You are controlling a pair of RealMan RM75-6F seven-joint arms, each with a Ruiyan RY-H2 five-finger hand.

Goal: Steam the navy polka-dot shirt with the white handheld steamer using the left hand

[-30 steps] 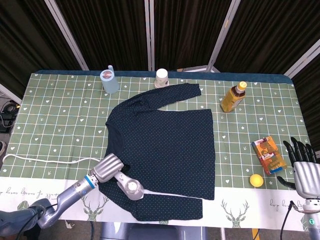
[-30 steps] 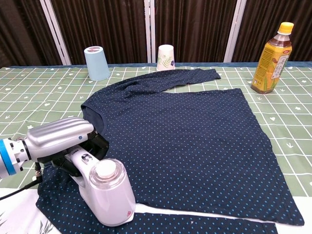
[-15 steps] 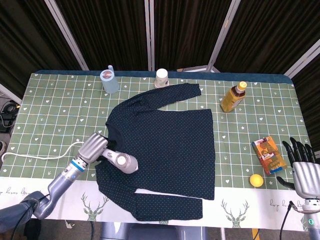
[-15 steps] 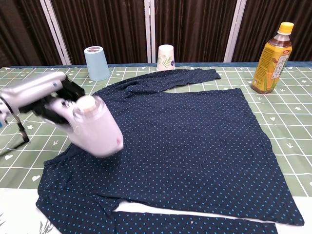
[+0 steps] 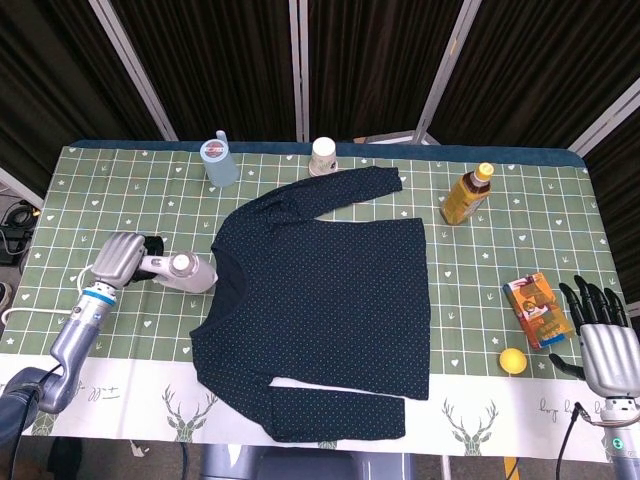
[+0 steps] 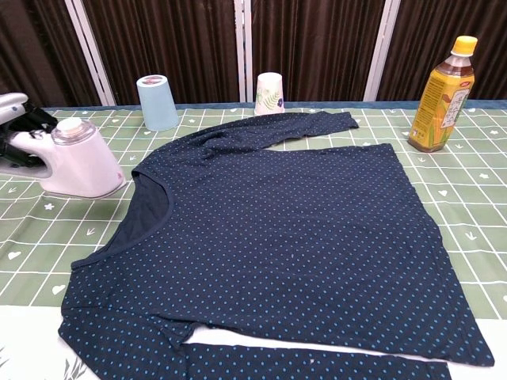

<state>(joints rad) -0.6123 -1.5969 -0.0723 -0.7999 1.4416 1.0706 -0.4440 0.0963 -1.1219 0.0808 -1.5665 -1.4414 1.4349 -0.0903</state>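
Green tablecloth (image 5: 120, 200), steamer (image 5: 185, 269) head pointing toward shirt (image 5: 330, 290)

Matt cloth shirt (image 5: 330, 290) — glossy plastic steamer (image 5: 183, 270).

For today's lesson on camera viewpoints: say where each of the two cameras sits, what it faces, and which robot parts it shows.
Head view: high, looking steeply down on the table; shows left hand gripping the white steamer, and right hand.
Chest view: low, facing across the navy polka-dot shirt toward the curtains; left hand at the edge.
Shared: shirt, steamer, cups, bottle.
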